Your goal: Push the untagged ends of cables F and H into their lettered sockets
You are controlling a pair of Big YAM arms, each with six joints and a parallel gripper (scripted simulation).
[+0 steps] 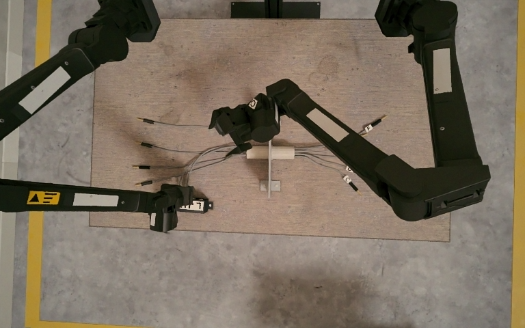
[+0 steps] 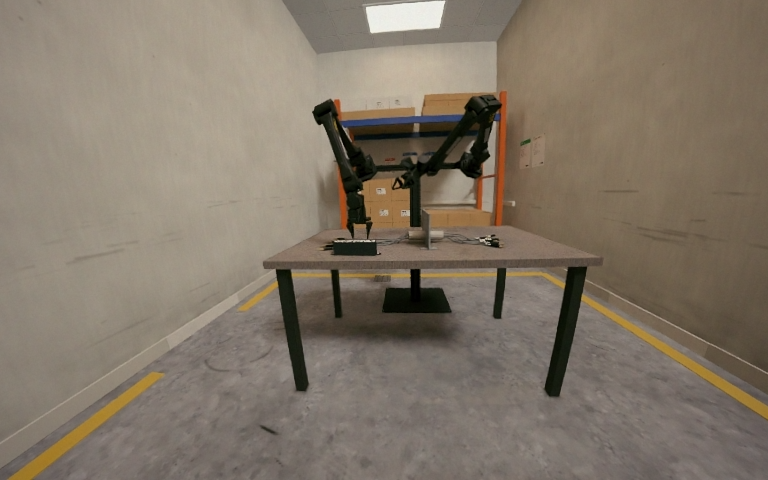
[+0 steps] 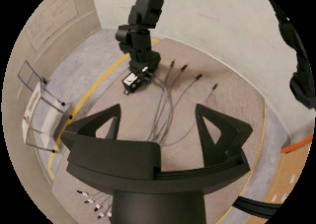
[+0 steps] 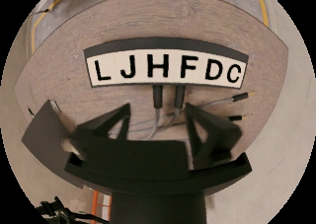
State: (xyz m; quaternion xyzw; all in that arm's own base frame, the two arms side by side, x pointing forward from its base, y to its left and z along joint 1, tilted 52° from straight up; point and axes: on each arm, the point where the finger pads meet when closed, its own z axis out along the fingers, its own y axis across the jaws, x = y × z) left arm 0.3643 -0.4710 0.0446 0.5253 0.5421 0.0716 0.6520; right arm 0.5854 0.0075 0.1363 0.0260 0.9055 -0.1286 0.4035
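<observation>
Your right pincer is released; so is the left. Plugs sit under H and F at the junction box. Lift straight clear, avoiding both leads, then check full seating, which you can't confirm here.

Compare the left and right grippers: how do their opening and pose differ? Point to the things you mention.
The left gripper (image 1: 219, 141) (image 2: 397, 185) (image 3: 158, 108) stands wider open than the right gripper (image 1: 178, 195) (image 2: 359, 236) (image 3: 147, 75) (image 4: 158, 105). The left gripper is high and tilted; the right gripper is low by the junction box (image 1: 205, 206) (image 2: 355, 248) (image 3: 131, 84) (image 4: 165, 43), pointing down. Both are open, holding nothing.
</observation>
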